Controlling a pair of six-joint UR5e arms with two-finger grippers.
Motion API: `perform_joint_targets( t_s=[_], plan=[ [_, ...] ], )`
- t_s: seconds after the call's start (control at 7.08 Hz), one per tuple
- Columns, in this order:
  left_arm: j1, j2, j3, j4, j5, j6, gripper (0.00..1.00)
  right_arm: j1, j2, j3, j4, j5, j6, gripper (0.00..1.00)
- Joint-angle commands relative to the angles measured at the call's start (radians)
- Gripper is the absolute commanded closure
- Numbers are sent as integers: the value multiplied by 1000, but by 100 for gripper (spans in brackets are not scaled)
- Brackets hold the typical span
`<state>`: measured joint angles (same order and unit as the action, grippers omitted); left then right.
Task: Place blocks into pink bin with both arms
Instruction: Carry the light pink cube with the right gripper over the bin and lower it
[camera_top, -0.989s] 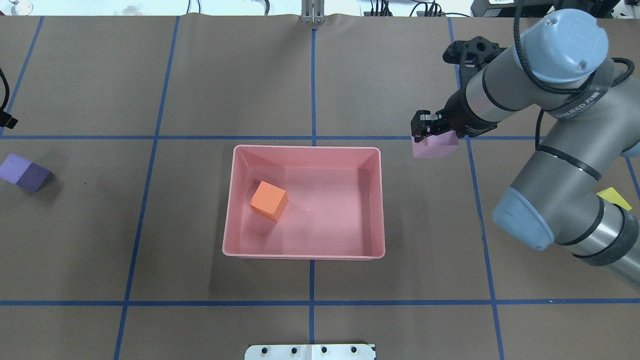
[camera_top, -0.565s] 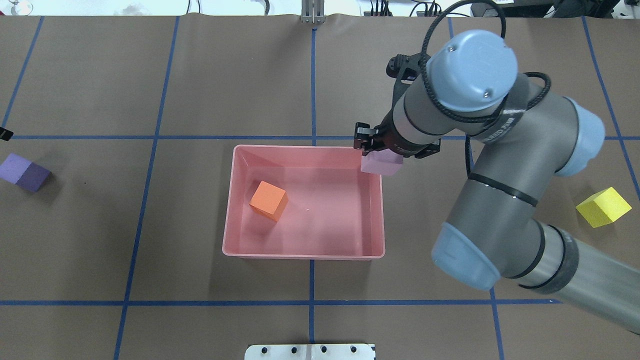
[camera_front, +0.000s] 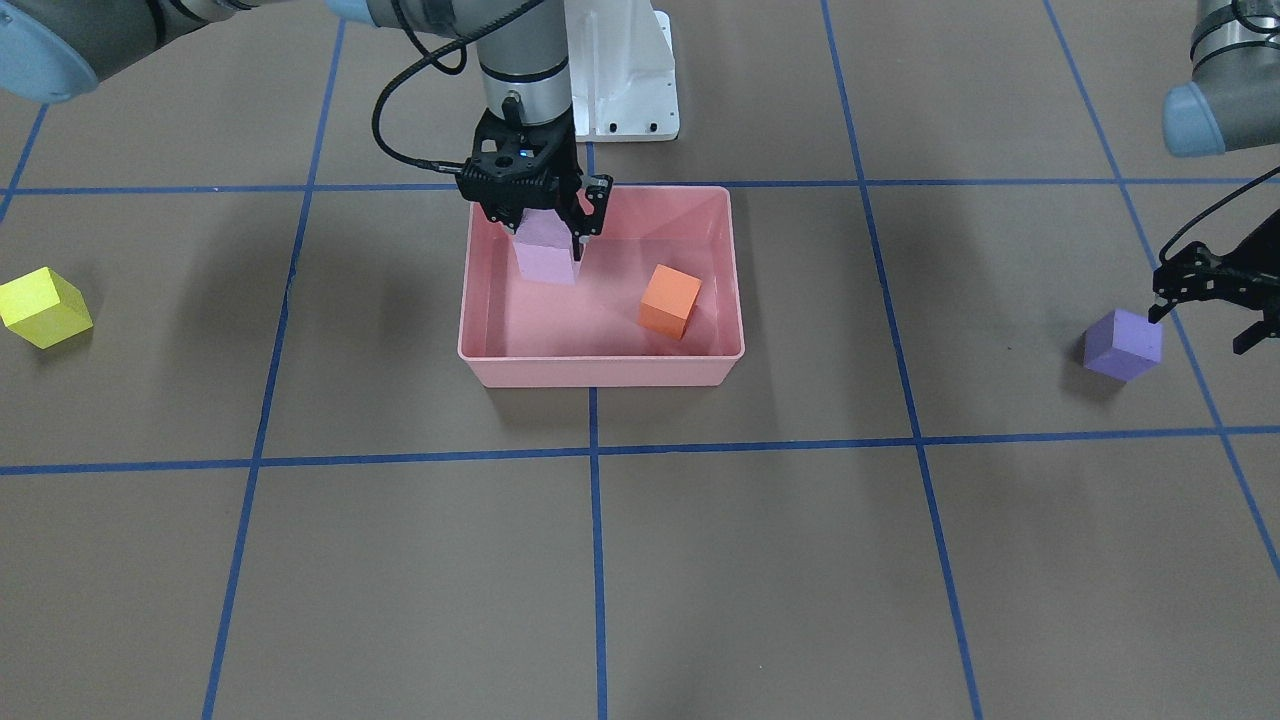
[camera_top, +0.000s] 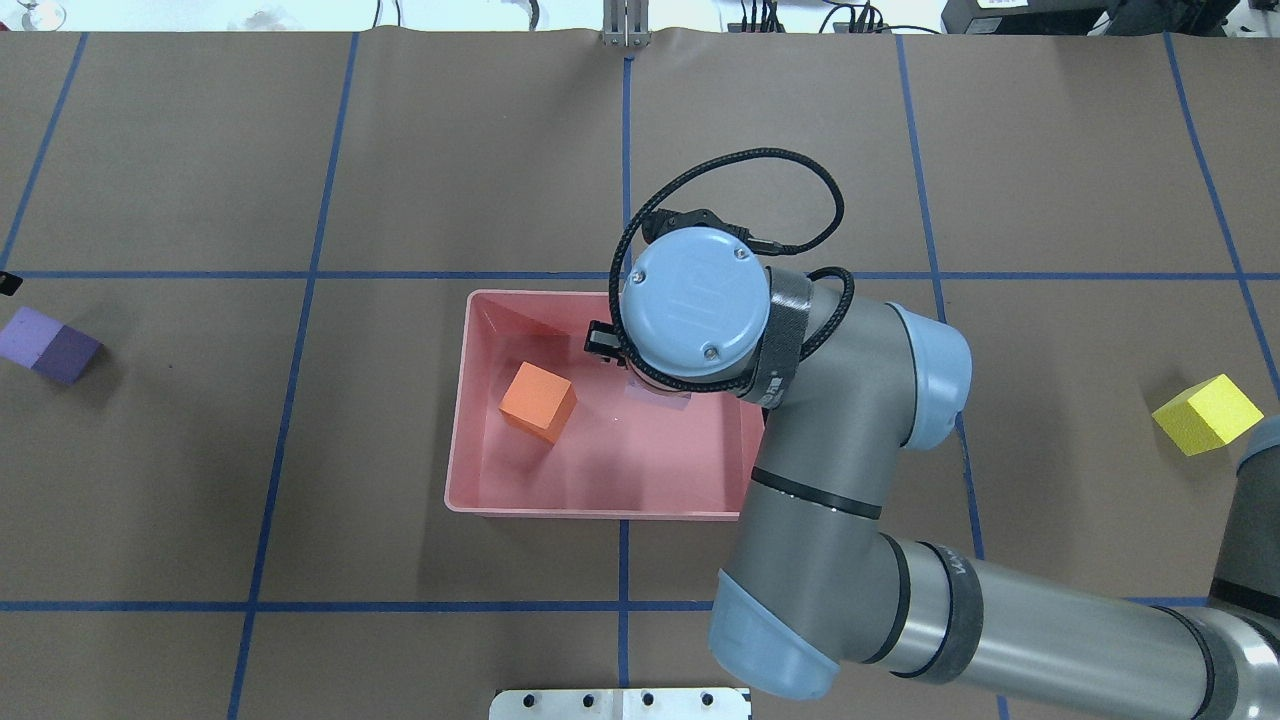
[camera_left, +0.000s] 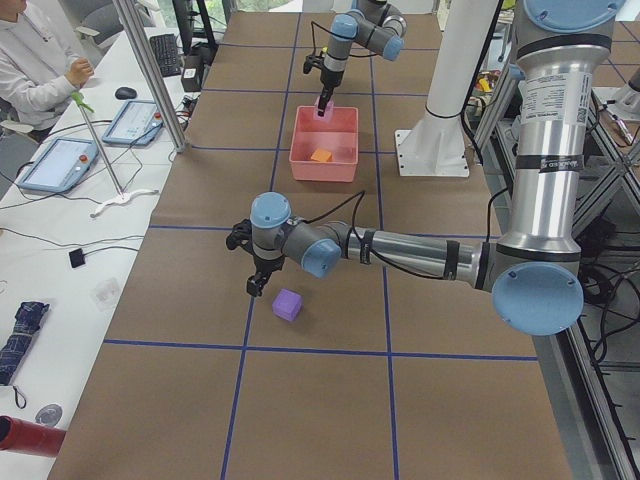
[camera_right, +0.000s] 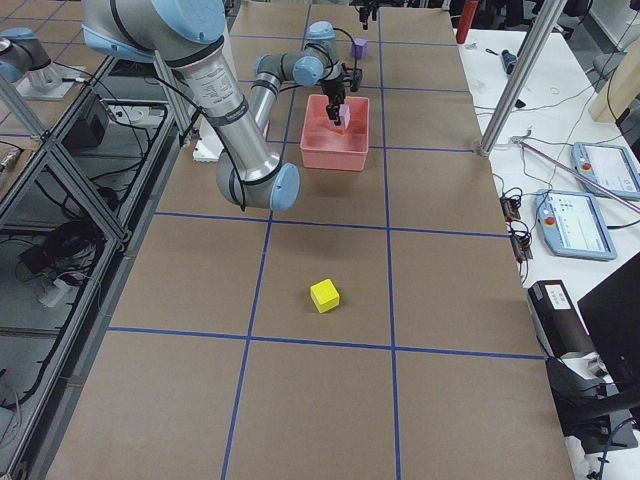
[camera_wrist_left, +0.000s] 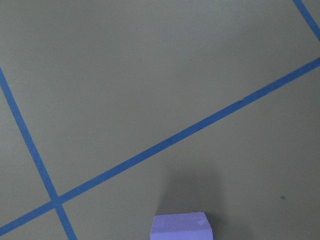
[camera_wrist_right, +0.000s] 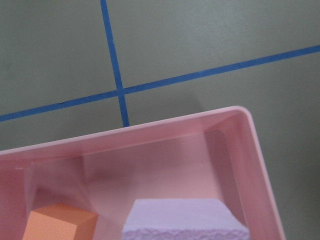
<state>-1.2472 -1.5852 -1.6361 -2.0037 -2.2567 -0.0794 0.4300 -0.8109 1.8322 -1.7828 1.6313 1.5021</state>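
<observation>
1 matte lilac cube (camera_front: 545, 262) tight in right tool (camera_front: 545, 240) over bin (camera_front: 600, 371); left tool (camera_front: 1200, 330) agape.

Brown table (camera_top: 450, 150), blue tape lines (camera_top: 627, 170), white pedestal (camera_front: 630, 100)

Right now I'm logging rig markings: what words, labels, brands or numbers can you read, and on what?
Nothing reads clearly.
On the right arm, blue cap: embossed logo, too faint to read.
On the left arm, upright tube: printed label, too small to read.
On the pink bin, lilac block, orange block, purple block, yellow block: no markings.
</observation>
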Motion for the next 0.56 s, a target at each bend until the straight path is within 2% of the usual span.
perform_joint_targets(
  t_s=[0.0, 0.14, 0.28, 0.42],
  plan=[
    [6, 17, 95, -152, 3, -9, 0, -19, -1, 16, -1, -27, -12, 0],
    [9, 11, 160, -275, 3, -145, 0, -10, -7, 44, -6, -24, -70, 0],
    [12, 8, 179, -335, -1, -205, 0, 36, -10, 58, -9, 30, -112, 0],
    [15, 14, 177, -343, -1, -212, 0, 85, -31, 80, -9, 79, -159, 0]
  ],
)
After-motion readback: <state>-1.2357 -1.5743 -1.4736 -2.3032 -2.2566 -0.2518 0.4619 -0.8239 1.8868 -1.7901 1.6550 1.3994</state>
